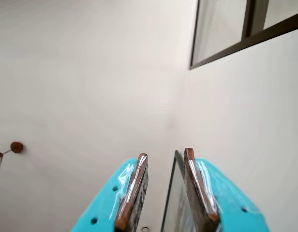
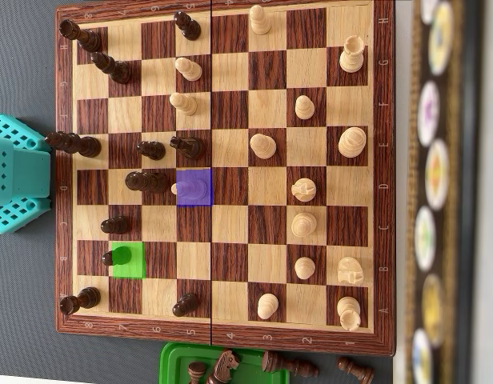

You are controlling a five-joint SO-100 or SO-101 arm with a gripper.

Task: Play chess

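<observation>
- The pincer (image 1: 166,191) is seen in the wrist view pointed at a pale wall corner; its two turquoise fingers (image 1: 132,193) are held slightly apart, with nothing gripped between them.
- A dark-framed window (image 1: 236,34) is noted at the upper right of that view.
- In the overhead view, the turquoise arm base (image 2: 14,172) is seen at the left edge, just beside the chessboard (image 2: 222,340).
- The chessboard is laid on the grey counter (image 2: 22,336), dark pieces standing left, light pieces right.
- A purple-marked square (image 2: 205,178) and a green-marked square (image 2: 135,265) are recorded, a dark pawn (image 2: 113,257) overlapping the green one.
- A green tray (image 2: 176,362) with captured dark pieces is found below the board.
</observation>
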